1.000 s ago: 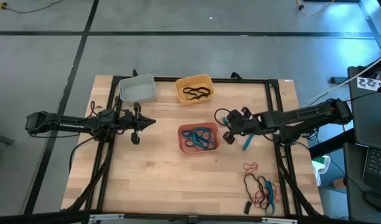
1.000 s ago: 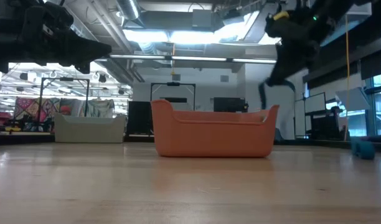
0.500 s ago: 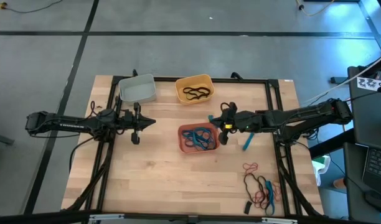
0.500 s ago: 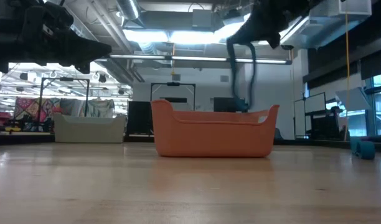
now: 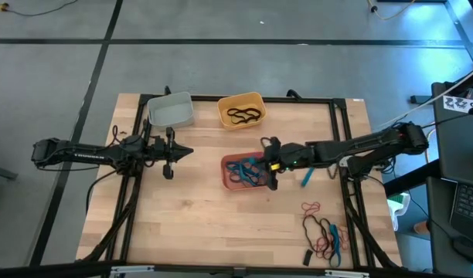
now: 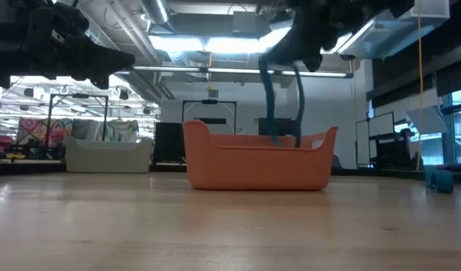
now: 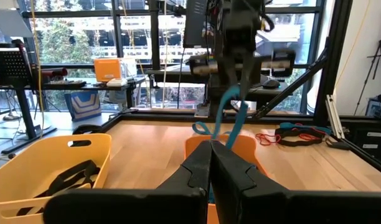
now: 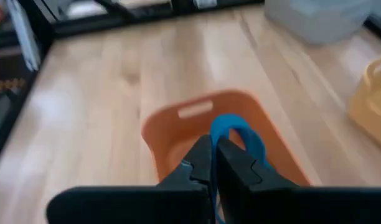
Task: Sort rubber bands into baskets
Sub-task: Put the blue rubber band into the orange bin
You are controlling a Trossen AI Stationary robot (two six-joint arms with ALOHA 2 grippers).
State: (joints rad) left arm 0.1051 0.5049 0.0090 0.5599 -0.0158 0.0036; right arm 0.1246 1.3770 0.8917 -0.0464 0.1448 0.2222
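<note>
My right gripper (image 5: 272, 164) is above the right end of the salmon-red basket (image 5: 228, 179), shut on a blue rubber band (image 6: 282, 105) that hangs down into the basket. The basket holds several blue bands (image 5: 247, 171). The yellow-orange basket (image 5: 241, 110) holds black bands. The pale grey-white basket (image 5: 171, 110) stands at the far left. My left gripper (image 5: 168, 166) is shut and empty, left of the salmon-red basket. More red, black and blue bands (image 5: 325, 232) lie at the near right. My right gripper pinches the blue band's top (image 8: 223, 127) between its two fingers, coming from above. The band hangs below the fingers as a long loop (image 6: 270, 102), its lower end inside the salmon-red basket; whether that end rests on the contents is hidden by the basket wall.
A blue object (image 5: 306, 177) lies on the table right of the salmon-red basket. A black frame (image 5: 341, 139) runs around the table top. Bare wood lies near and left of the salmon-red basket.
My right gripper has gone toward the table's left edge, from beside the salmon-red basket to above its right end, carrying the blue band. The band now hangs down into the basket.
</note>
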